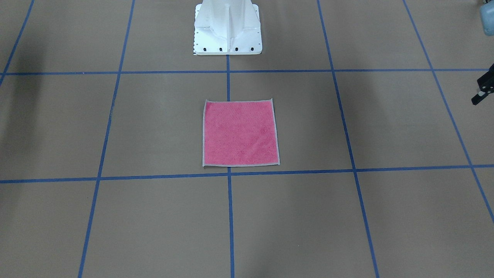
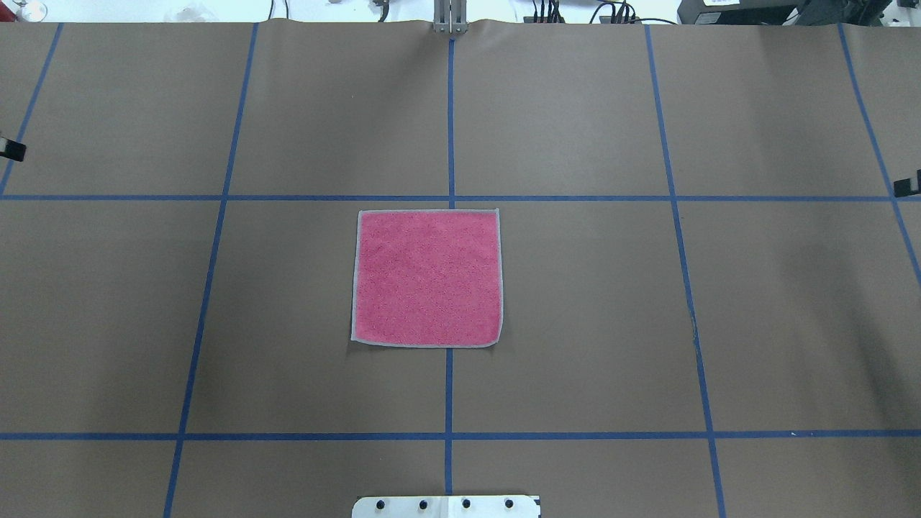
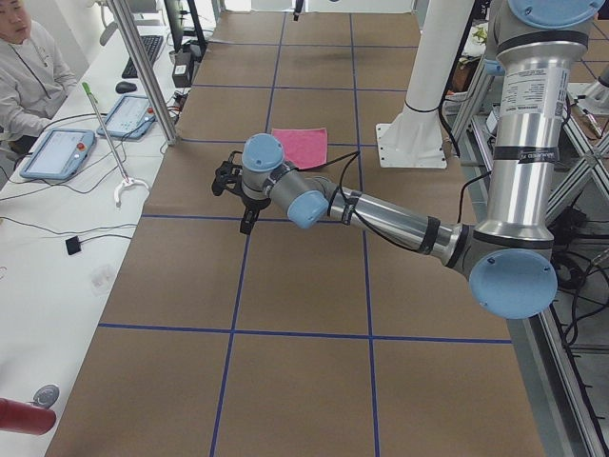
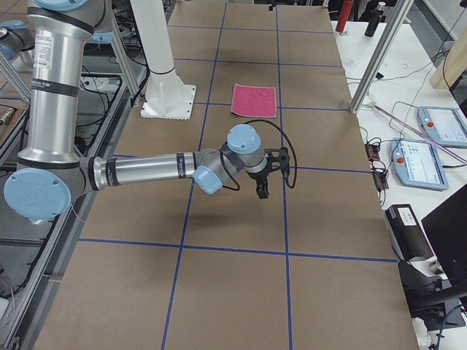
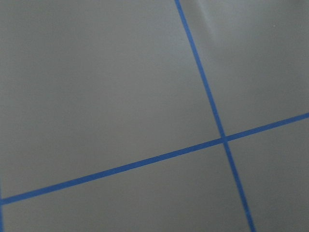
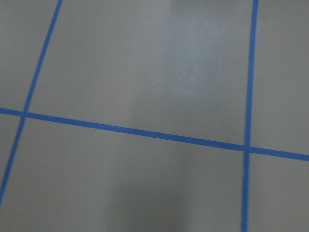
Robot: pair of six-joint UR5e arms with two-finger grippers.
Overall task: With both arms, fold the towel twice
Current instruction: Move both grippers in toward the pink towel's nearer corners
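Towel (image 2: 427,278): flat, unfolded — desk (image 2: 575,324) centre.
Folds: none.
Left gripper (image 3: 233,195), right gripper (image 4: 271,175): near desk ends — both open.

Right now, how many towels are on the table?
1. The towel lies flat, pink side up, across the centre tape line, ahead of the white base. None seems hidden.

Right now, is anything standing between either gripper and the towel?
Nothing visible does. The towel lies flat, pink face up, mid-table; the left gripper and right gripper hang out to either side of it, with only bare brown table and blue tape lines between.
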